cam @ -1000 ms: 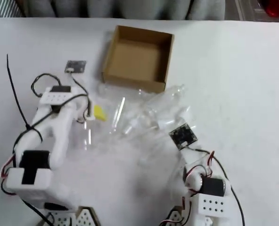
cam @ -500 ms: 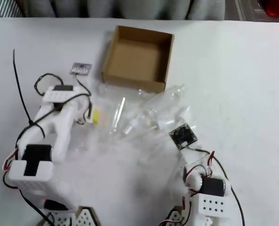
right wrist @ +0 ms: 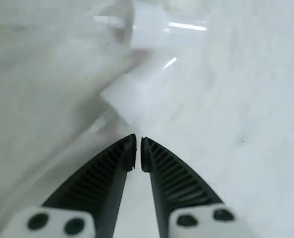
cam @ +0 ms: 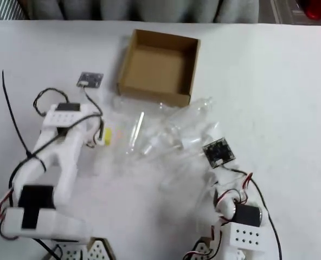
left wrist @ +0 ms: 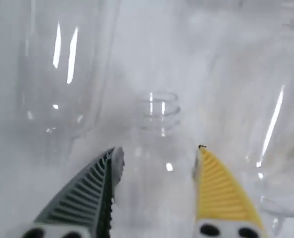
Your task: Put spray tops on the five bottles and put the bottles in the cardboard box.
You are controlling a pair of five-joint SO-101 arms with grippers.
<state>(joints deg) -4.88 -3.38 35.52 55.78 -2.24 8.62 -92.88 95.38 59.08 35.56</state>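
Both arms are shifting a little vs 1 s ago. L arm is pulling its elbow nearer, and its yellow finger is sitting slightly further left, at the left edge of the pile. R arm's wrist is nudging right. Box and pile aren't moving.

L gripper (left wrist: 157, 156) is standing open, grey and yellow fingers either side of a clear bottle (left wrist: 159, 111) lying w/ its bare threaded neck pointing away from the wrist. Can't tell if the pads are touching the plastic; no squeeze is showing. R gripper (right wrist: 138, 145) is sitting w/ fingers all but closed, holding nothing, tips just short of a white spray top (right wrist: 132, 96) lying on the table (cam: 280, 86).

Bottles (cam: 190, 116) are lying in a loose heap mid-table, just near of the box (cam: 152, 93), which is holding nothing. No capped bottle is showing, so the task is looking barely begun.

As I'm reading it, L is lining up to grab a bottle, and R is needing to open before it can take the top. Clear plastic is prob. light and slippery, so there's a risk of the bottle rolling or squirting out as the fingers close.
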